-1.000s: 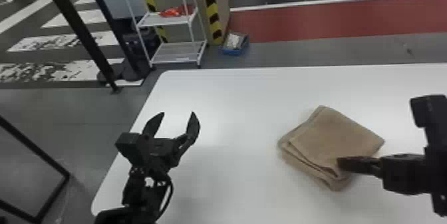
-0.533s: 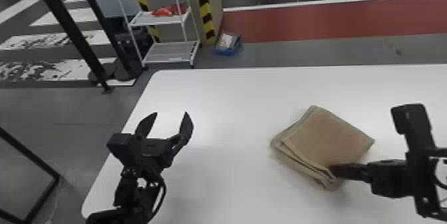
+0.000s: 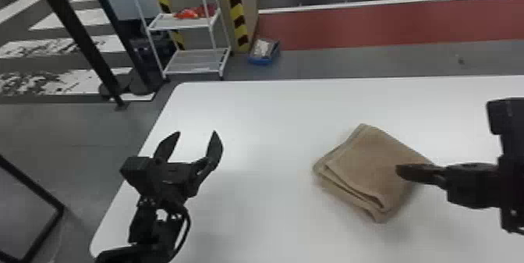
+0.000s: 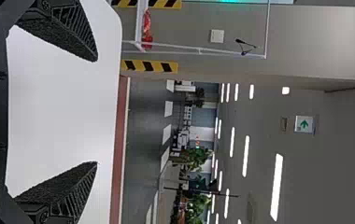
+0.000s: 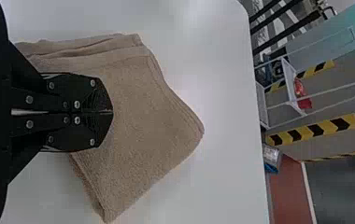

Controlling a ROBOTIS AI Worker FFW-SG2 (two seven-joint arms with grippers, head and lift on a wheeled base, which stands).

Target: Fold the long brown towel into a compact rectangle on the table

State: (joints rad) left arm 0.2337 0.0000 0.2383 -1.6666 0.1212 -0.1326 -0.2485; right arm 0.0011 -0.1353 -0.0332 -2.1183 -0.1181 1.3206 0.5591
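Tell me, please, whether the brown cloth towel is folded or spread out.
Folded: the brown cloth towel lies as a compact, layered pad on the white table, with stacked edges showing along its near-left side.

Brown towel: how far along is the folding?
The towel already looks folded into a compact, layered bundle on the table. The right gripper is shut over its top, with no cloth visibly pinched; the left gripper is open, away from it. Perhaps only evening the offset layers is left.
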